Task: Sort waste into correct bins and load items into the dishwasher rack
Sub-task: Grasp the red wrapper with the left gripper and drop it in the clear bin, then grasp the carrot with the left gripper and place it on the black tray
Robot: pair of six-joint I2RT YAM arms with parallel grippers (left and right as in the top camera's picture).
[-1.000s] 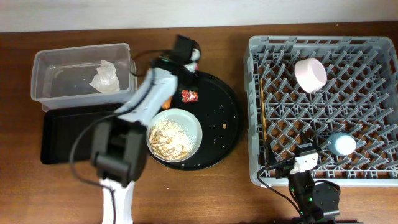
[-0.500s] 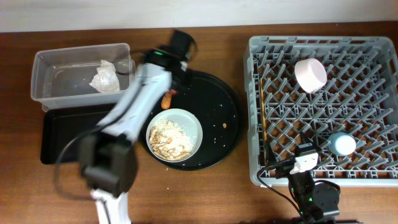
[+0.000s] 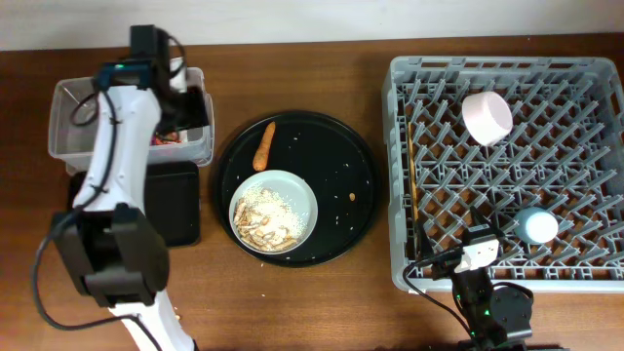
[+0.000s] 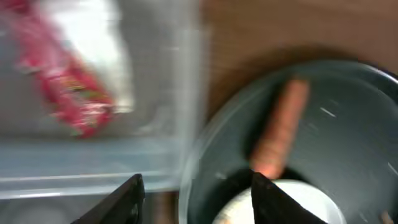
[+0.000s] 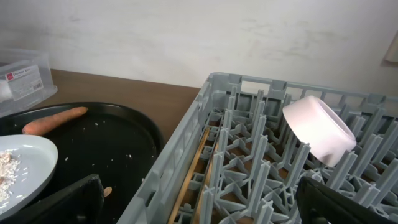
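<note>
My left gripper (image 3: pixel 185 107) (image 4: pixel 199 186) is open and empty over the right end of the clear tub (image 3: pixel 73 107). The red foil wrapper (image 3: pixel 166 139) (image 4: pixel 68 93) lies inside the tub, blurred in the left wrist view. The napkin is hidden under my arm in the overhead view. The orange carrot stick (image 3: pixel 263 145) (image 4: pixel 280 134) lies on the round black tray (image 3: pixel 341 166). The pale plate (image 3: pixel 297 190) holds rice scraps (image 3: pixel 263 219). The grey rack (image 3: pixel 585 273) holds the white bowl (image 3: pixel 487 117), blue cup (image 3: pixel 536 226) and chopsticks (image 3: pixel 413 195) (image 5: pixel 199 162). My right gripper (image 5: pixel 199 186) is open and empty at the rack's front edge.
The black rectangular tray (image 3: pixel 180 205) lies in front of the tub, partly under my left arm. A small orange scrap (image 3: pixel 351 198) and crumbs lie on the round tray. The rack's left wall (image 5: pixel 180 143) stands next to the round tray.
My left arm swung left from the round tray to the clear tub with the red wrapper. The wrapper now lies in the tub and the carrot is uncovered. The right arm has not moved.
</note>
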